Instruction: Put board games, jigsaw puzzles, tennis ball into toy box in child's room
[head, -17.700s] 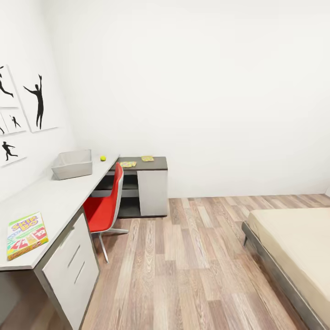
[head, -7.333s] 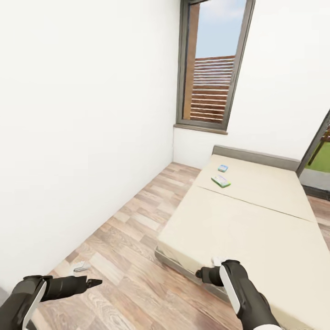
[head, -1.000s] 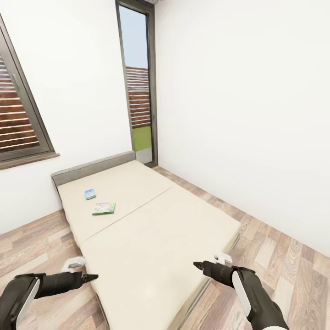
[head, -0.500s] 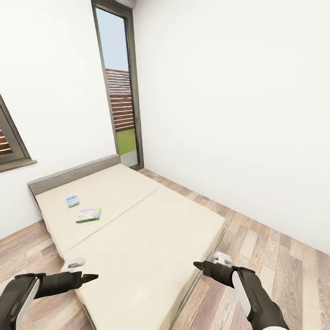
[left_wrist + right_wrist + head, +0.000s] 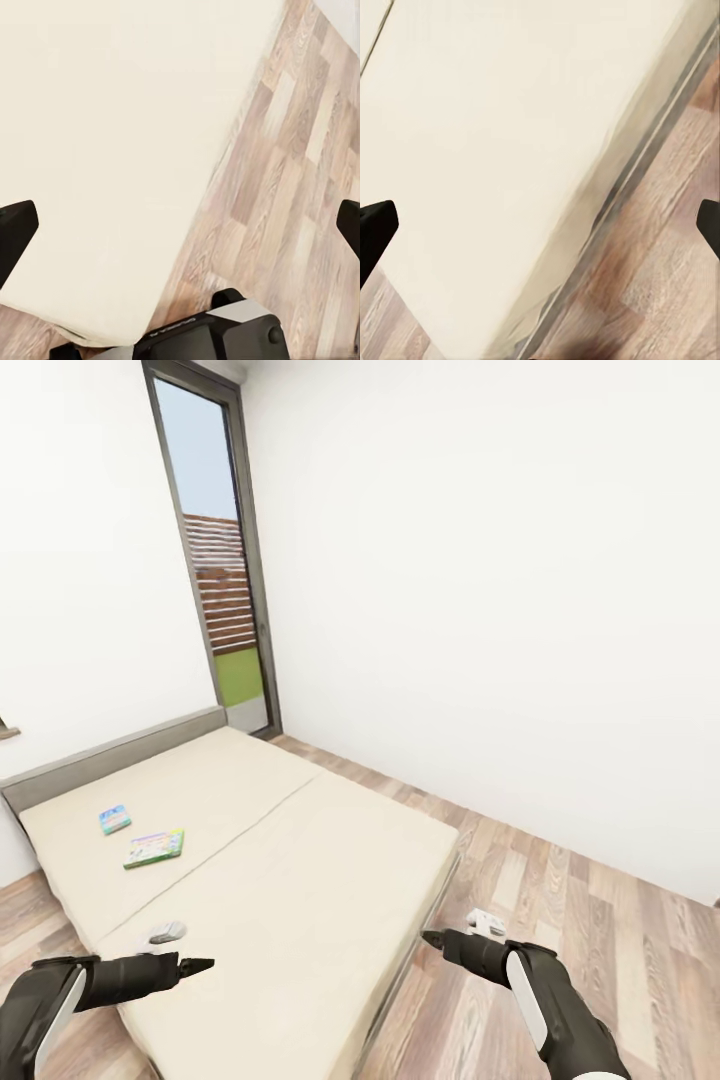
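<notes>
Two board games lie on the beige bed (image 5: 300, 860), close to its grey headboard (image 5: 110, 755): a narrow blue box (image 5: 115, 819) and a white-green box (image 5: 154, 848) beside it. My left gripper (image 5: 190, 958) hangs open over the bed's near corner, far short of both boxes. To the right, my right gripper (image 5: 445, 938) is open over the bed's right edge. Wide-apart fingertips with nothing between them frame the left wrist view (image 5: 180, 229) and the right wrist view (image 5: 540, 225), above mattress and floor. The table, toy box, jigsaw puzzles and tennis ball are out of view.
A tall grey-framed window (image 5: 215, 560) stands in the far corner behind the headboard. White walls close the room on the left and right. Wood-plank floor (image 5: 570, 920) runs along the bed's right side. My own base (image 5: 206, 337) appears in the left wrist view.
The head view has swung to the right, so the bed, the two boxes and the tall window sit further left in the picture. Both arms keep the same pose, grippers still open.
</notes>
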Available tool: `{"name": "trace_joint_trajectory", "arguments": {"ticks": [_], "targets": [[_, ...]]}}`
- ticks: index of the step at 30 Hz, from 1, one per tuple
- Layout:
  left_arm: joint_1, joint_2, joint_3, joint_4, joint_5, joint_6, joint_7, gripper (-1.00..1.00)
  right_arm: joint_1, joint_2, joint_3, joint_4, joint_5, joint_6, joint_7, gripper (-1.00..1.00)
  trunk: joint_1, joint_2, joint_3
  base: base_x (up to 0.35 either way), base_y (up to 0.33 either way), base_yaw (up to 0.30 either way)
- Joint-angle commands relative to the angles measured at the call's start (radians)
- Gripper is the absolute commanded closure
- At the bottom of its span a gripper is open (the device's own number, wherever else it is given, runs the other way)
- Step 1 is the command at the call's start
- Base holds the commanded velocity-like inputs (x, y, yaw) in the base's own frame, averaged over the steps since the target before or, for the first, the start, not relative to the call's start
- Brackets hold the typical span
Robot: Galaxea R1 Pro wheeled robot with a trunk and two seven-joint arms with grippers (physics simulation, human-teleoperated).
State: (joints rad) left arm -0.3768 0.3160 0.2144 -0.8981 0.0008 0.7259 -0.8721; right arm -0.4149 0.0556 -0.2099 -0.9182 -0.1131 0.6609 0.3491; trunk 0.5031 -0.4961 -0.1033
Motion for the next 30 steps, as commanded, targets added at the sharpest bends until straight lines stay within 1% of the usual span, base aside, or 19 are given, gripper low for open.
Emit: {"name": "trace_joint_trajectory", "arguments": {"ticks": [1,8,21,24,30], "targets": [[-0.001,0.0,0.002,-0.001,0.0,0.008,-0.004,-1.0,-0.001,0.001,-0.004,-0.001,-0.006,0.007,0.001,-1.0,0.001,-0.002,-0.001,0.0,0.0,-0.239],[-0.001,0.0,0.002,-0.001,0.0,0.009,-0.004,-1.0,-0.001,0.001,-0.004,-0.001,-0.007,0.007,0.001,-1.0,0.001,-0.002,0.006,-0.004,0.004,-0.239],[-0.001,0.0,0.002,-0.001,0.0,0.011,-0.004,-1.0,-0.001,0.001,-0.003,-0.001,-0.005,0.006,0.001,-1.0,0.001,-0.002,0.018,-0.075,0.089,-0.237],[-0.001,0.0,0.002,-0.001,0.0,0.011,-0.004,-1.0,-0.001,0.001,-0.004,-0.001,-0.006,0.005,0.001,-1.0,0.001,-0.002,0.02,-0.09,0.157,-0.13],[-0.001,0.0,0.002,-0.001,0.0,0.009,-0.004,-1.0,-0.001,0.001,-0.006,-0.001,-0.007,0.004,0.001,-1.0,0.001,-0.002,0.02,-0.025,0.065,-0.034]]}}
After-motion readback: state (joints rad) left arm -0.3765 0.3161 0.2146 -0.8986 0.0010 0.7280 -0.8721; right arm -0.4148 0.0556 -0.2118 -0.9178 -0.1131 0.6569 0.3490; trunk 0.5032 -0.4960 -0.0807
